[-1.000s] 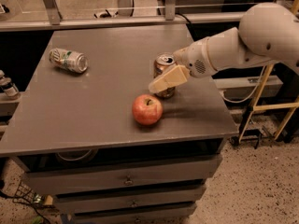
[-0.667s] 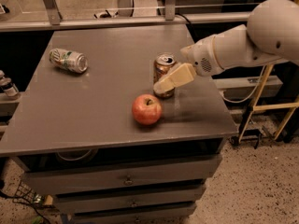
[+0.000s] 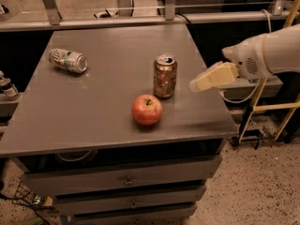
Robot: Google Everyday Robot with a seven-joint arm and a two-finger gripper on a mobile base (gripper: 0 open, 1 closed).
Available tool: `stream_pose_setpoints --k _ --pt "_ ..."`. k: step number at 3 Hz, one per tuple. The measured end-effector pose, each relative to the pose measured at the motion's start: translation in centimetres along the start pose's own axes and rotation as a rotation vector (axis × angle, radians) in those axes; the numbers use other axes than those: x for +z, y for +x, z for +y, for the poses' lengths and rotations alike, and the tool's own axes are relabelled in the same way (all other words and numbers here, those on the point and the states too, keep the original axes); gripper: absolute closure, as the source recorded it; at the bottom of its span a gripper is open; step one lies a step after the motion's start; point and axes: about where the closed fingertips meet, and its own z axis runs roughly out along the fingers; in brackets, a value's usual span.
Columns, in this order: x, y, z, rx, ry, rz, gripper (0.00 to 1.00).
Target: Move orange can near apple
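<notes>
Gripper (image 3: 200, 82): camera view; at 3 o'clock of orange can (image 3: 165, 76), over right edge of table (image 3: 93, 125), apart from can; how open, cannot tell; nothing seen in its hold.
Orange can: upright, just beside apple (image 3: 146, 109), at its 1 o'clock.
Apple: front-centre of table.
White-green can (image 3: 68, 60): on its side, 10 o'clock of apple, well apart.

orange can (image 3: 165, 76) beside apple (image 3: 146, 109), gripper (image 3: 205, 81) apart, right

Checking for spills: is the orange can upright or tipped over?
Upright: the orange can stands on its base, silver top up, beside the apple. The gripper hangs apart, near the table edge.
</notes>
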Motion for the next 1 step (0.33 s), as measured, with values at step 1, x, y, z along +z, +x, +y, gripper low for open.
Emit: stream_pose_setpoints --k 1 --pt "-0.63 0.46 -0.31 0.009 0.011 0.000 0.00"
